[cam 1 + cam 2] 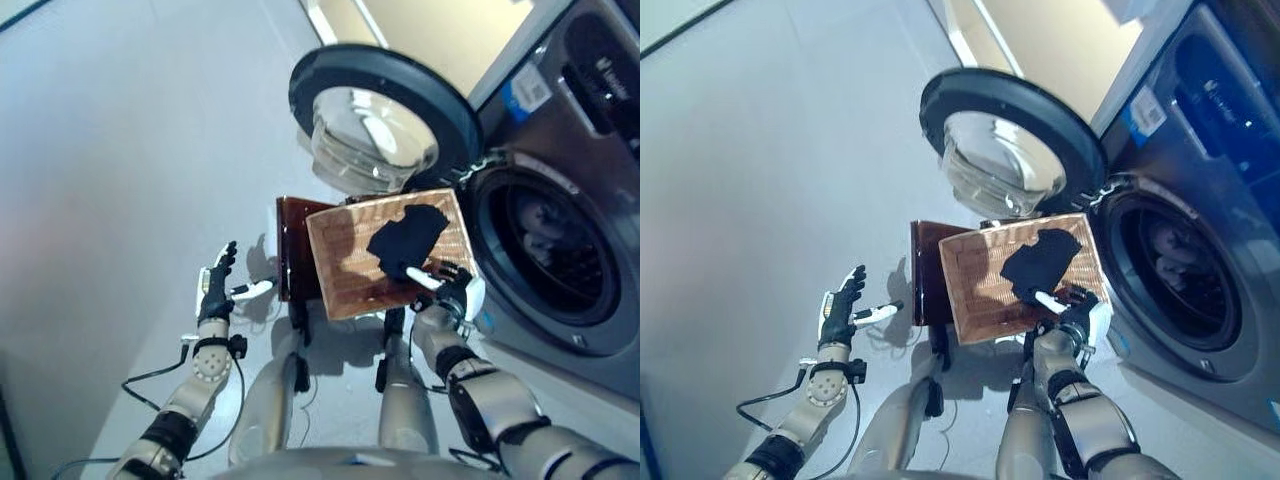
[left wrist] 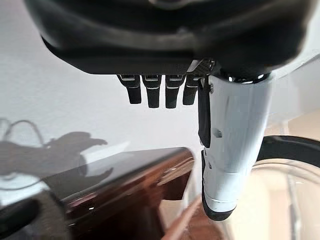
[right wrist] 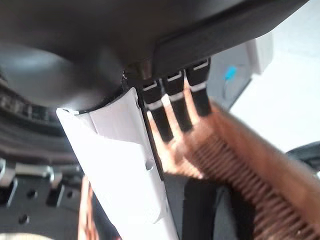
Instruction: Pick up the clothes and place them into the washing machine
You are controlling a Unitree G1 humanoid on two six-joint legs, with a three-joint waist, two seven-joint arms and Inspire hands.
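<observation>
A black garment [image 1: 408, 240] lies in a woven wicker basket [image 1: 345, 262] that rests on a dark brown stool [image 1: 291, 250]. My right hand [image 1: 458, 292] is at the basket's near right corner. Its fingers [image 3: 172, 107] reach partly curled over the wicker rim [image 3: 240, 165], and its white thumb points at the near edge of the cloth. That hand is open and holds nothing. The washing machine's drum opening [image 1: 548, 250] gapes just right of the basket, with some laundry dimly visible inside. My left hand [image 1: 215, 290] hangs open to the left of the stool, away from the basket.
The machine's round glass door [image 1: 375, 125] stands swung open behind the basket. Grey floor [image 1: 120, 180] spreads to the left. A pale wall strip [image 1: 440, 30] runs behind the machine.
</observation>
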